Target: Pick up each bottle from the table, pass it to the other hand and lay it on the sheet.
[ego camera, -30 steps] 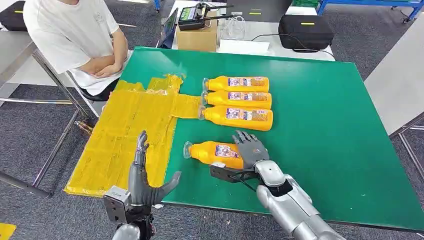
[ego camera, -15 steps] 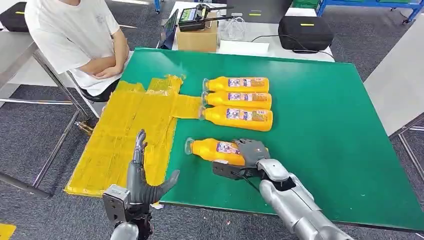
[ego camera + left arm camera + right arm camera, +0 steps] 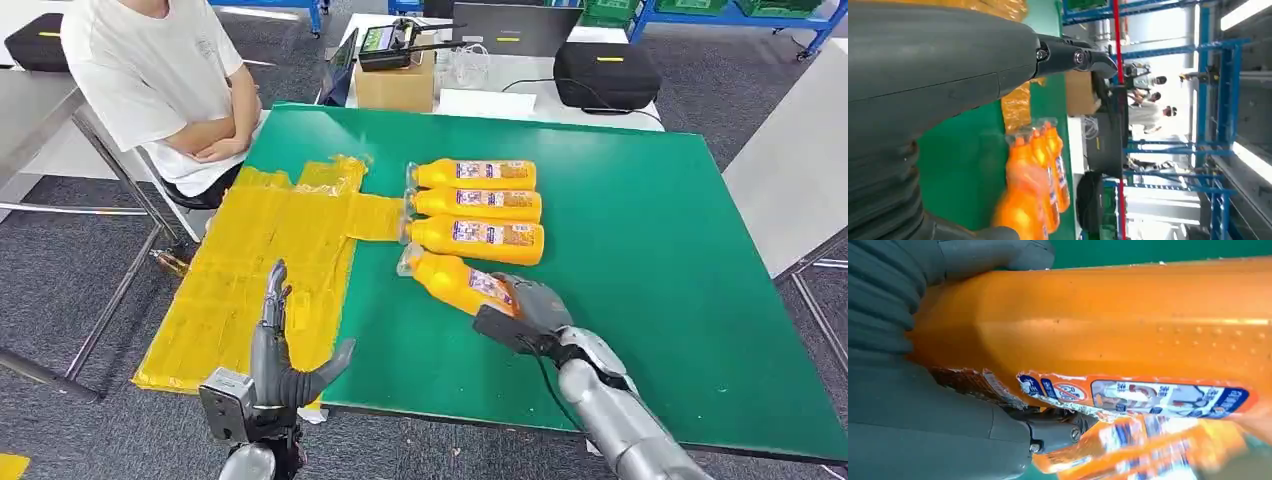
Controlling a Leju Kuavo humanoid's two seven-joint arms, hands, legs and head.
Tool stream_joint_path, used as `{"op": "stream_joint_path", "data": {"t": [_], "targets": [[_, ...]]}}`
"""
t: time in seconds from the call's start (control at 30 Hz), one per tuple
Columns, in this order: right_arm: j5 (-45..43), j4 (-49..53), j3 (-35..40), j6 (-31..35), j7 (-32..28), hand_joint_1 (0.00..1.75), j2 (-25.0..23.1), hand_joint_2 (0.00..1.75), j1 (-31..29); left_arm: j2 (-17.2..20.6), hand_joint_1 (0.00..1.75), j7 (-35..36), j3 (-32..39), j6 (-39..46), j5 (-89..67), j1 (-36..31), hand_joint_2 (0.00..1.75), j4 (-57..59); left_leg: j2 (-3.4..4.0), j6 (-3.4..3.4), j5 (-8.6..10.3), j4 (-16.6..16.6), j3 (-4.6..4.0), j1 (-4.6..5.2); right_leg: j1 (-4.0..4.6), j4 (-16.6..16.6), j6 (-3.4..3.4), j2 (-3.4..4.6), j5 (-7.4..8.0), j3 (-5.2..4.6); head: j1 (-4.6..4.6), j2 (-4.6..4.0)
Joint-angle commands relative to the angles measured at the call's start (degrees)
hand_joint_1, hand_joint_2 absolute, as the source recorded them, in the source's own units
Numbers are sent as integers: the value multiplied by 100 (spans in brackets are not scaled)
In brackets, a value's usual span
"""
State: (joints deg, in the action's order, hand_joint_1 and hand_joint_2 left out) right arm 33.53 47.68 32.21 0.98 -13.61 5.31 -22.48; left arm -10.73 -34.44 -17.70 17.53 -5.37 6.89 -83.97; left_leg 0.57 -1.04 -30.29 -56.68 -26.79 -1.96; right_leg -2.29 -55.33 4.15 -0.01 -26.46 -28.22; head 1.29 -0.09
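My right hand (image 3: 525, 308) grips an orange bottle (image 3: 455, 281) by its base end and holds it turned, cap end toward the row behind; up close the bottle (image 3: 1108, 325) lies across the hand (image 3: 923, 405). Three more orange bottles (image 3: 478, 207) lie side by side on the green table (image 3: 650, 230), caps toward the yellow sheet (image 3: 265, 265). Over the sheet's near edge my left hand (image 3: 280, 360) stands upright with fingers spread and nothing in it. The left wrist view shows that hand (image 3: 938, 65) with the bottles (image 3: 1040, 170) beyond.
A person in a white shirt (image 3: 165, 80) sits at the table's far left corner. Behind the table stand a cardboard box (image 3: 397, 75) and a black case (image 3: 608, 72). A grey table (image 3: 790, 170) is at the left.
My right hand has closed round the near bottle and turned it, swinging its cap end toward the row of three. The left hand has stayed put.
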Motion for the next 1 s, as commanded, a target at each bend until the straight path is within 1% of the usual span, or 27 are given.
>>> {"op": "stream_joint_path", "data": {"t": [0.03, 0.13, 0.17, 0.2, 0.3, 0.33, 0.37, 0.4, 0.43, 0.47, 0.5, 0.53, 0.57, 0.6, 0.7, 0.77, 0.83, 1.0], "targets": [[-1214, 3326, -1092, 292, -689, 175, -593, 175, 2012, 247, 0, 1266, -311, 30, 0, -224, 175, 873, -4, 7, 1, 20, -6, -8, 13, 13, -33, -2, -1, -10, 5, 0], [-1214, 3326, -1092, 292, -689, 175, -593, 175, 2012, 247, 0, 1266, -311, 30, 0, -224, 175, 873, -5, 8, 2, 23, -7, -8, 14, 15, -36, -3, -1, -11, 5, 0], [-1376, 3566, -1076, 366, -813, 175, -646, 175, 1998, 310, 0, 1524, -466, -157, 24, -380, 175, 1297, -11, 7, 2, 18, -14, -4, 9, 6, -33, -9, -4, -17, 5, 0], [-1393, 3611, -1013, 451, -1054, 175, -657, 175, 1865, 299, 0, 1406, -523, -518, 335, -440, 175, 1425, -17, 4, 1, 10, -12, 1, 2, -2, -19, -12, -7, -19, 5, 0], [-1390, 3610, -1009, 448, -1042, 175, -665, 175, 1842, 301, 0, 1406, -523, -519, 336, -445, 175, 1425, -22, 7, 3, 17, -16, 0, 5, 2, -30, -16, -8, -23, 5, 0], [-1417, 3612, -955, 395, -1083, 175, -665, 175, 1762, 297, 0, 1387, -536, -664, 463, -456, 175, 1413, -23, 7, 3, 18, -16, 0, 5, 3, -32, -17, -8, -24, 6, 0], [-1498, 3375, -653, 171, -1222, 175, -672, 175, 1436, 353, 0, 1279, -684, -1301, 917, -540, 175, 1298, -19, 5, 5, 11, -41, 4, -2, -6, -16, -12, -4, -47, 6, 0], [-1536, 3236, -521, 27, -1219, 175, -674, 175, 1323, 394, 0, 1221, -764, -1520, 980, -567, 175, 1266, -25, 10, 8, 12, -70, 3, 1, -8, -21, -13, -2, -75, 11, 0], [-1508, 3079, -386, -71, -1190, 175, -678, 175, 1210, 394, 0, 1201, -797, -1667, 1046, -579, 175, 1236, -16, 19, 8, 18, -74, 0, 5, 2, -25, -8, 0, -79, 9, 0], [-1513, 3029, -371, -75, -1192, 175, -699, 175, 1190, 386, 0, 1198, -799, -1663, 1045, -579, 175, 1227, -7, 8, 9, 11, -85, 7, -4, -9, -19, 0, 1, -93, 9, 0], [-1413, 2781, -183, -198, -1168, 175, -661, 175, 1021, 438, 0, 1112, -905, -1959, 1114, -605, 175, 1168, -2, 11, 12, 19, -82, 3, 2, 0, -30, 5, 7, -90, 7, 0], [-1374, 2434, 4, -409, -1056, 175, -665, 175, 819, 444, 0, 1051, -934, -2228, 1236, -615, 175, 1099, -3, 8, 10, 16, -86, 5, -2, -5, -23, 3, 4, -92, 7, 0], [-1368, 2280, 33, -412, -1069, 175, -704, 175, 756, 428, 0, 1052, -929, -2230, 1235, -618, 175, 1070, 4, 5, 8, 12, -86, 5, -3, -8, -16, 10, 4, -96, 9, 0], [-1292, 2072, 150, -440, -1115, 175, -716, 175, 655, 402, 0, 1017, -905, -2258, 1252, -603, 175, 1003, 11, 9, 10, 18, -81, 3, 1, -2, -27, 19, 9, -96, 7, 0], [-947, 1583, 551, -369, -1157, 175, -823, 175, 537, 270, 0, 914, -665, -2254, 1591, -578, 175, 772, 7, 9, 10, 17, -82, -1, 5, -1, -24, 15, 9, -94, 7, 0], [-741, 1450, 750, -173, -1218, 175, -926, 175, 610, 259, 0, 926, -593, -2244, 1701, -586, 175, 622, 2, 7, 8, 13, -85, -1, 4, -5, -17, 8, 4, -95, 9, 0], [-497, 1359, 1021, -66, -1299, 175, -917, 175, 599, 222, 0, 930, -513, -2252, 1929, -557, 175, 516, -3, 15, 10, 24, -78, -2, 8, 5, -30, 5, 5, -85, 9, 0], [-503, 1383, 1122, -17, -1342, 175, -931, 175, 645, 235, 0, 871, -530, -2275, 2031, -533, 175, 448, -7, 8, 7, 13, -93, 1, 1, -6, -16, 0, 0, -95, 7, 0]]}}
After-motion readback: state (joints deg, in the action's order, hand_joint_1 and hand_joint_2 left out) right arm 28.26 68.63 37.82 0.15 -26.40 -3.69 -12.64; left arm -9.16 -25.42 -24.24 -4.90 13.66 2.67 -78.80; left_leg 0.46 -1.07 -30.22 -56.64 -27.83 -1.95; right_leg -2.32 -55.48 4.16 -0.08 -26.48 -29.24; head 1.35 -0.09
